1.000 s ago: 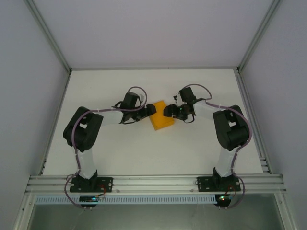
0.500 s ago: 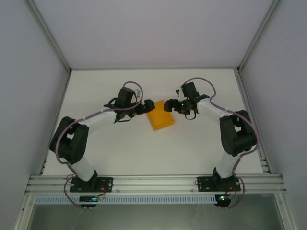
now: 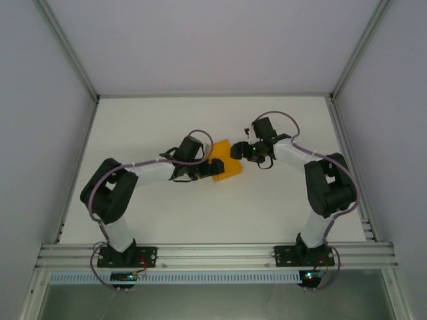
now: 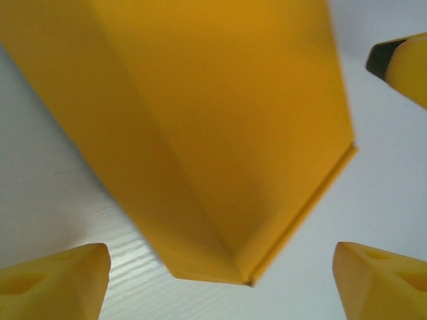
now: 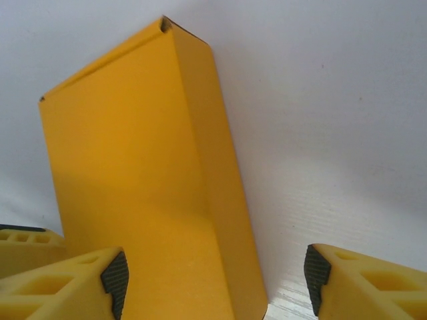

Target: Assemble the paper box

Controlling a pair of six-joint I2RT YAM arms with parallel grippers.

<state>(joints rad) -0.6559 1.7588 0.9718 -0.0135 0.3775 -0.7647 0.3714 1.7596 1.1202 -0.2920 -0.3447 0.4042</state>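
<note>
The paper box (image 3: 225, 170) is a closed orange-yellow rectangular box lying flat on the white table, mid-scene. My left gripper (image 3: 211, 167) is at its left edge. In the left wrist view the box (image 4: 200, 120) looms large, and its near corner sits between the open fingers (image 4: 57, 283) of the left gripper (image 4: 220, 270) without touching them. My right gripper (image 3: 238, 152) is at the box's far right corner. In the right wrist view the box (image 5: 133, 193) runs away from the right gripper (image 5: 215, 277), which is open astride the box's right long edge.
The white table (image 3: 280, 200) is walled by pale panels left, right and behind. An aluminium rail (image 3: 213, 253) with both arm bases runs along the near edge. A yellow fingertip (image 4: 403, 63) of the other gripper shows at the top right of the left wrist view.
My left gripper has swung from behind the box's left corner down to its left edge. The right gripper has moved up to the box's far corner. The box has barely shifted.
</note>
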